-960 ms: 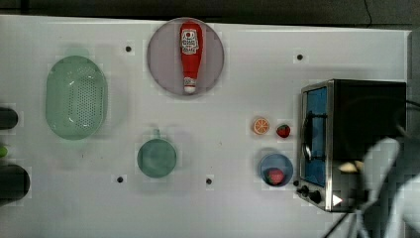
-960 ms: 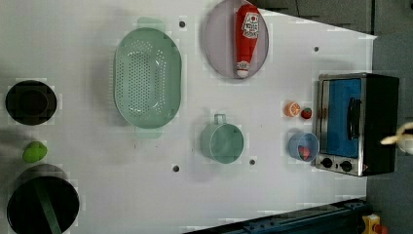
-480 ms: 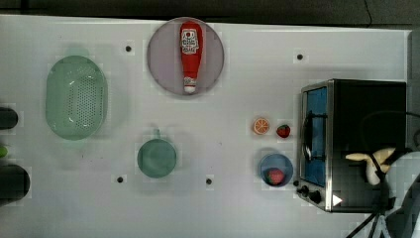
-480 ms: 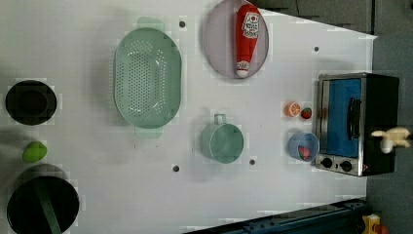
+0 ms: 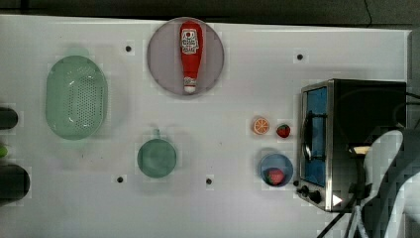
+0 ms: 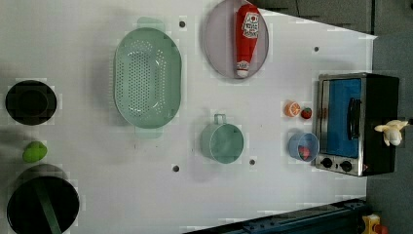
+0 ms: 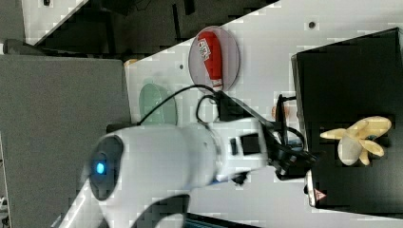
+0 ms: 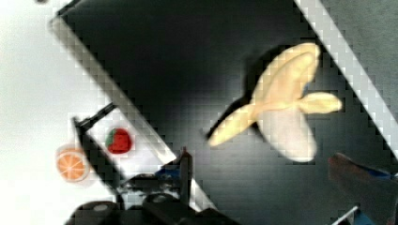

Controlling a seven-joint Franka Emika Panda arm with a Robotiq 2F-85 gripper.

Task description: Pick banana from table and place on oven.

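The pale yellow banana lies on the black top of the oven, its peel flaps spread, near the top's far edge. In the left view the banana shows at the right rim of the oven. My gripper hangs above the oven top beside the banana, open, with nothing between its fingers. In the right view the gripper sits just left of the banana, apart from it. The white arm covers part of the oven in the top view. The white table carries everything.
On the table are a ketchup bottle on a grey plate, a green colander, a green cup, an orange slice, a strawberry and a blue bowl. Cables trail by the oven's front corner.
The fingers have spread wide and let go of the banana, which now rests on the oven top. The arm has drawn back a little from it.
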